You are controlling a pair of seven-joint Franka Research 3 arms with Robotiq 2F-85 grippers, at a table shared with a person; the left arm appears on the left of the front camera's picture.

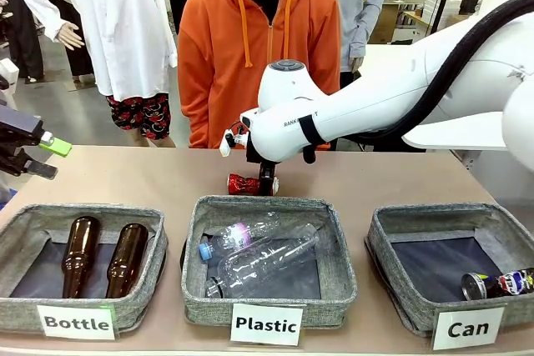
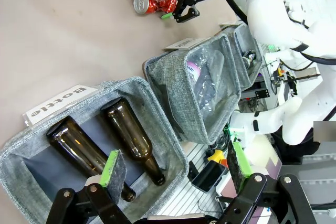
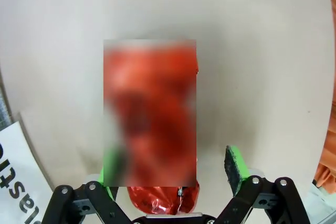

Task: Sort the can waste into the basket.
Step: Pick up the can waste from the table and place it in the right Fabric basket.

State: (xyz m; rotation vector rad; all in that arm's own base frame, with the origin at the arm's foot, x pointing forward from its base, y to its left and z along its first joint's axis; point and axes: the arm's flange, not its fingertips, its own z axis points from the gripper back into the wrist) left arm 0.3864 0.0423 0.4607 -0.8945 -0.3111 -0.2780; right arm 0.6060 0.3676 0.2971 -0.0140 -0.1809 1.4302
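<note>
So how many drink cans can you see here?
2. A crushed red can lies on the table behind the Plastic basket, between the open right gripper's fingers. A dark printed can lies in the Can basket.

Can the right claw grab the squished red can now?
Probably yes. The right claw is open with the crushed red can lying between its fingers on the bare table, and nothing blocks it.
</note>
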